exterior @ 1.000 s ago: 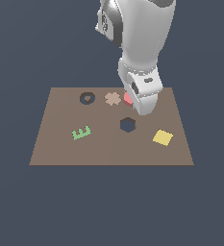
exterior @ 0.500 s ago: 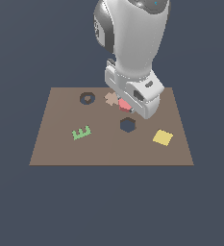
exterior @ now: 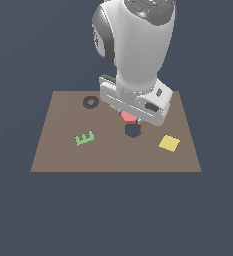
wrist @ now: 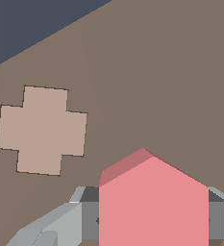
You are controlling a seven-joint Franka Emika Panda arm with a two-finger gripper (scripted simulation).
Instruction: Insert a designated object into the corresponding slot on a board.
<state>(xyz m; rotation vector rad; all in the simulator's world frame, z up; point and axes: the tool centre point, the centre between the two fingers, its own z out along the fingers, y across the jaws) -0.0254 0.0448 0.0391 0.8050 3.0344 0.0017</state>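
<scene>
The red-pink hexagonal block hangs just below the arm's wrist, above the brown board. In the wrist view the block sits between the grey fingers, and my gripper is shut on it. The dark hexagonal slot lies on the board just in front of the held block, a short way off it. In the exterior view the wrist housing hides the fingers themselves.
A black ring shape lies at the board's far part toward the exterior view's left. A green E-shaped piece and a yellow square tile lie nearer the front. A tan cross piece lies beside the gripper.
The arm has moved toward the exterior view's left and toward the front with the red block, from beside the cross piece to just behind the hexagonal slot.
</scene>
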